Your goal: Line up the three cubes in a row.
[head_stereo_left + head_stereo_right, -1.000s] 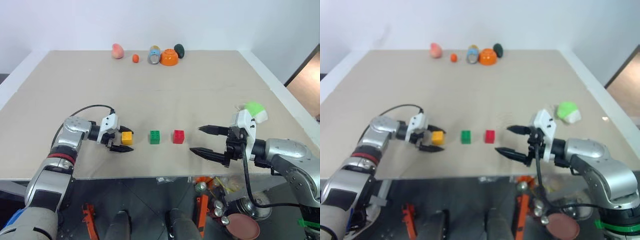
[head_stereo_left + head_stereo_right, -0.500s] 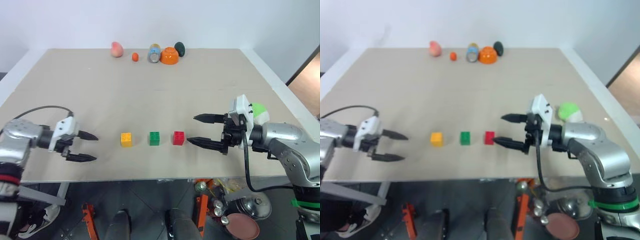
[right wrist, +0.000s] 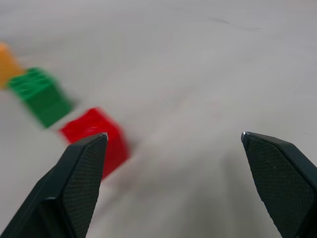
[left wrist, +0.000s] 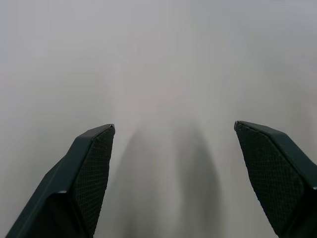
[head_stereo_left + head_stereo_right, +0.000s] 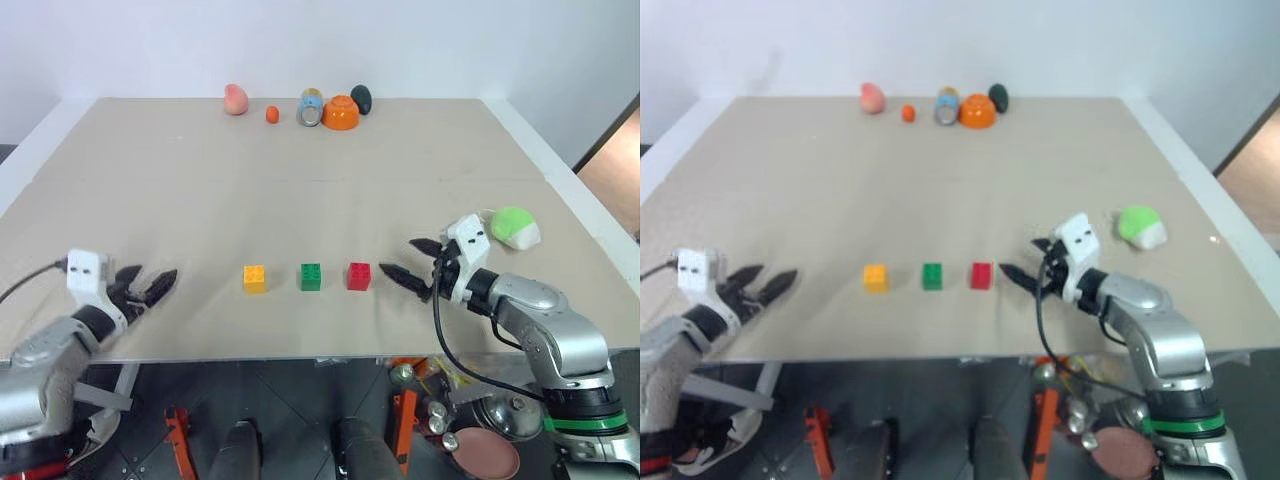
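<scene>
While the three cubes sit in a straight row near my edge of the table [image 5: 300,180], yellow-orange cube [image 5: 254,278], green cube [image 5: 311,276] and red cube [image 5: 359,276] from left to right, I see small gaps between them; my right gripper [image 5: 412,266] hangs just beside the red cube on its right, apart from it, fingers spread wide and holding nothing; my left gripper [image 5: 145,287] lies well to the left of the yellow-orange cube, fingers parted and empty; a fuzzy green-and-white ball [image 5: 514,226] rests behind the right arm; far across the table stand a peach-coloured object [image 5: 235,100], a small orange ball [image 5: 271,115], a can [image 5: 310,110], an orange bowl [image 5: 340,113] and a dark object [image 5: 361,98]; nothing stands between either gripper and the row.
</scene>
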